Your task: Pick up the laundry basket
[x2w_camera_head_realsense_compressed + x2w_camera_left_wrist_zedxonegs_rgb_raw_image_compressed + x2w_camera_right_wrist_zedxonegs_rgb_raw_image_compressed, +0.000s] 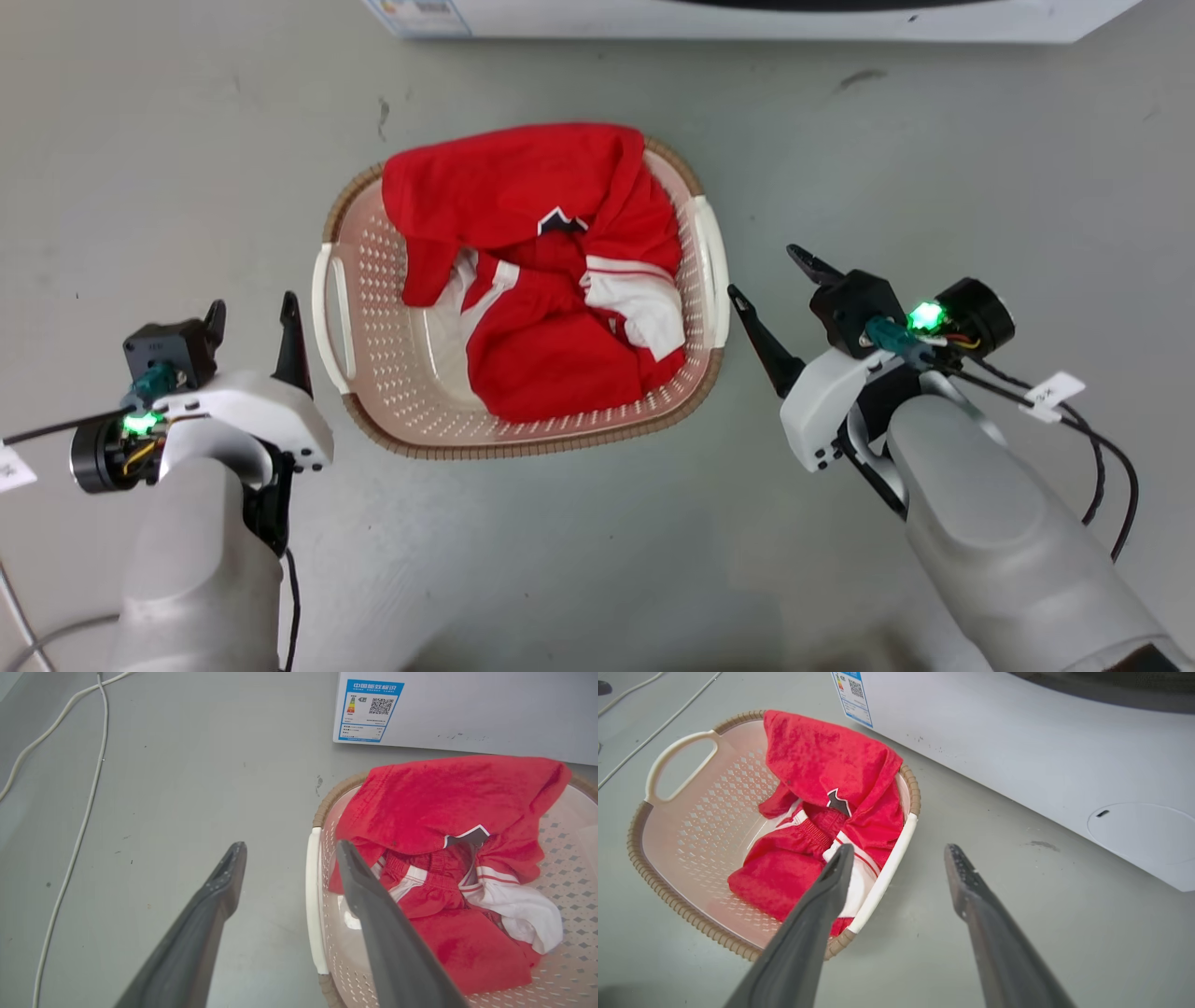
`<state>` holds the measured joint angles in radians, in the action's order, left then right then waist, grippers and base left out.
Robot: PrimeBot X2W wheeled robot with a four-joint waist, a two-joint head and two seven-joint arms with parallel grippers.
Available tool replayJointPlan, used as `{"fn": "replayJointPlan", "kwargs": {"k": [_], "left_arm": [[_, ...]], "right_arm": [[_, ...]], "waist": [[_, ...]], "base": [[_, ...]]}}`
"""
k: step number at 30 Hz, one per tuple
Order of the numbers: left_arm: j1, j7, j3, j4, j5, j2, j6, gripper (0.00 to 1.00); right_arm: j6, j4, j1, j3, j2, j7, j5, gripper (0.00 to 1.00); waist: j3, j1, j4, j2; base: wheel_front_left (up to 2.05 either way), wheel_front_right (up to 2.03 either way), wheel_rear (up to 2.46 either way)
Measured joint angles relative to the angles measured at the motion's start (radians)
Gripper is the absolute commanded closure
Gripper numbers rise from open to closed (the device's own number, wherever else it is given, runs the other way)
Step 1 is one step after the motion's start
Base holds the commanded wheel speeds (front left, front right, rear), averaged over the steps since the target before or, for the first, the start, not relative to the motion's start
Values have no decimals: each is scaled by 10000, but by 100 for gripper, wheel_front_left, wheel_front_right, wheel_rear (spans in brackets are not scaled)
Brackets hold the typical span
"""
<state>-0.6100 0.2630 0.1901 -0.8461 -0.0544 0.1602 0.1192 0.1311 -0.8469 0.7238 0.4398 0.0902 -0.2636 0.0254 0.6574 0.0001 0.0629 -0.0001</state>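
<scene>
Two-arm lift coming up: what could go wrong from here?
1. The left tool and right tool are open beside the white handles, gripping nothing; an uneven grip could tip the laundry basket.
2. The red garment drapes over the far rim and may slip out on a tilt.
3. The washing machine stands close behind; a forward swing might bump it.

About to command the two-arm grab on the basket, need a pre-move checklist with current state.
1. Open left gripper: ok.
2. Open right gripper: ok.
3. Cloth-free left handle: ok.
4. Cloth-free right handle: ok.
5. Handles gripped: not ok, both grippers apart from the laundry basket.
6. All red clothes inside: not ok, draped over far rim.
</scene>
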Motion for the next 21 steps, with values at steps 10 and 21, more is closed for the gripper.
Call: {"fn": "replayJointPlan", "kwargs": {"k": [10, 21], "left_arm": [[-736, 0, -128, -719, 2, 6, 12, 0], [-1529, 0, -188, -1496, -104, -21, 36, 0]], "right_arm": [[0, -1162, 1001, 579, 6, 0, 276, 0], [0, -1916, 1805, 963, -92, 0, 514, 0]], "waist": [[965, 0, 161, 0], [1811, -1, 228, 0]], "base": [[0, 0, 0], [0, 0, 0]]}}
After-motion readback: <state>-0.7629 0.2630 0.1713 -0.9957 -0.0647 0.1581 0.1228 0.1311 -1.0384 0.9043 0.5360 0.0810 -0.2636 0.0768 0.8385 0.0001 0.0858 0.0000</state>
